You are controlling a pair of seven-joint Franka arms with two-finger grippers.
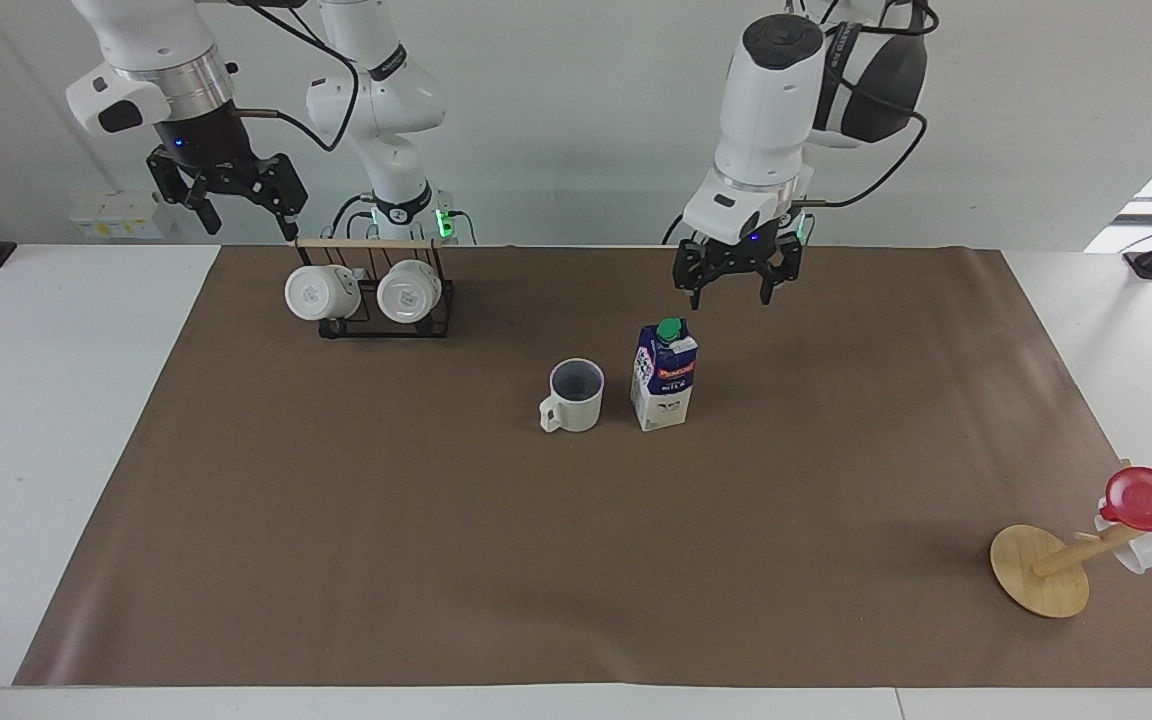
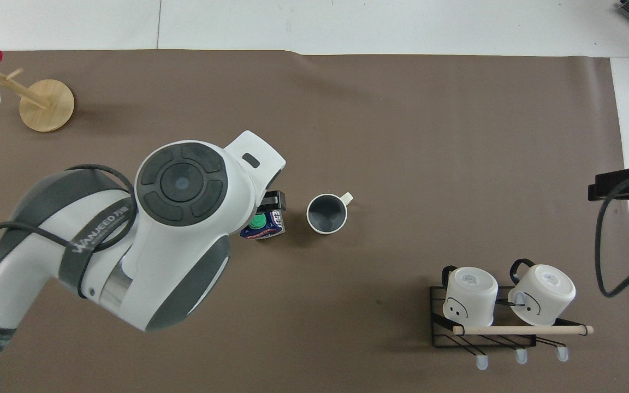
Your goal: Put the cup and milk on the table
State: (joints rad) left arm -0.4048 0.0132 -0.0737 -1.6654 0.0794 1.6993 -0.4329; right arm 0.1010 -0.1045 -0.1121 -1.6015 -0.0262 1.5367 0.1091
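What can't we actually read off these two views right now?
- Left gripper: overhead view, hidden under its own arm; only a dark tip shows.
- Milk: overhead view, partly covered by that arm.
- Right gripper: overhead view, partly cut off by the right edge.
- White cup on the wooden stand: both views, mostly hidden by the red cup or cut by the edge.

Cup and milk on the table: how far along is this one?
It looks finished. The cup and the milk both stand upright, side by side on the table. Nothing is in hand: the left gripper is open above the milk, and the right gripper waits open over the mug rack. Nothing visible remains.
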